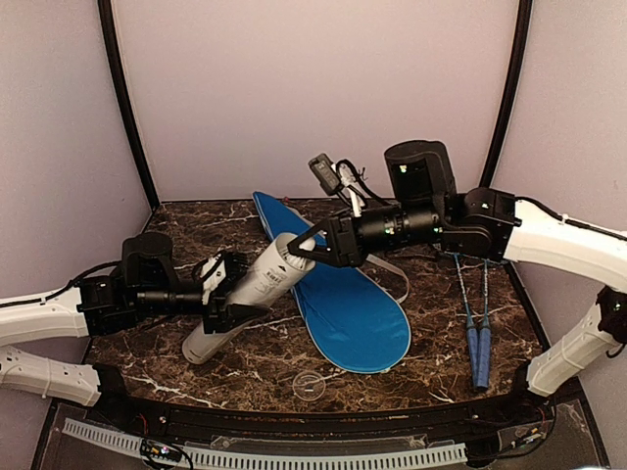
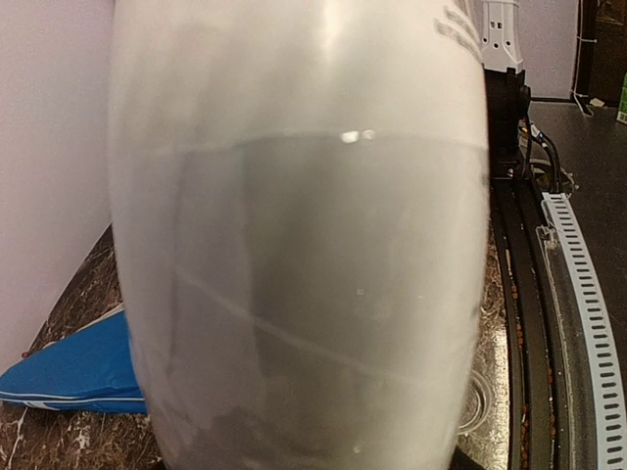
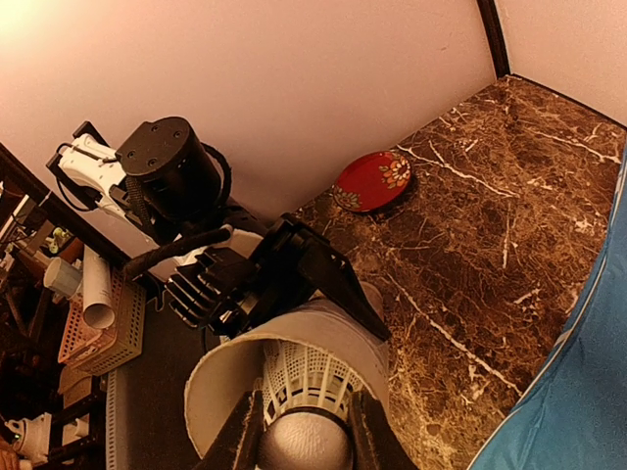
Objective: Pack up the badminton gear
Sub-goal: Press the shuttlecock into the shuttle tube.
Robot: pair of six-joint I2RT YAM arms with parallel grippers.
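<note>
At the middle of the table (image 1: 147,345), the white tube (image 1: 245,299) is propped at a slant, its lower end down on the marble and its open mouth raised toward the right arm. The left gripper (image 1: 227,294) is clamped around the tube's body. The right gripper (image 3: 304,431) pinches a shuttlecock (image 3: 304,384) by its rounded end, with the feathered skirt already inside the mouth and the rounded end at the rim. I judge the packing to be at an early stage. Whether other shuttlecocks already sit in the tube cannot be told, because its wall is too cloudy in the left wrist view. The two rackets (image 1: 472,343) lie side by side at the right, apart from the blue cover (image 1: 353,308), which lies flat behind the tube. A clear round lid (image 1: 310,384) (likely the tube's cap) rests near the front edge, so capping the tube and bagging the rackets look to be left.
</note>
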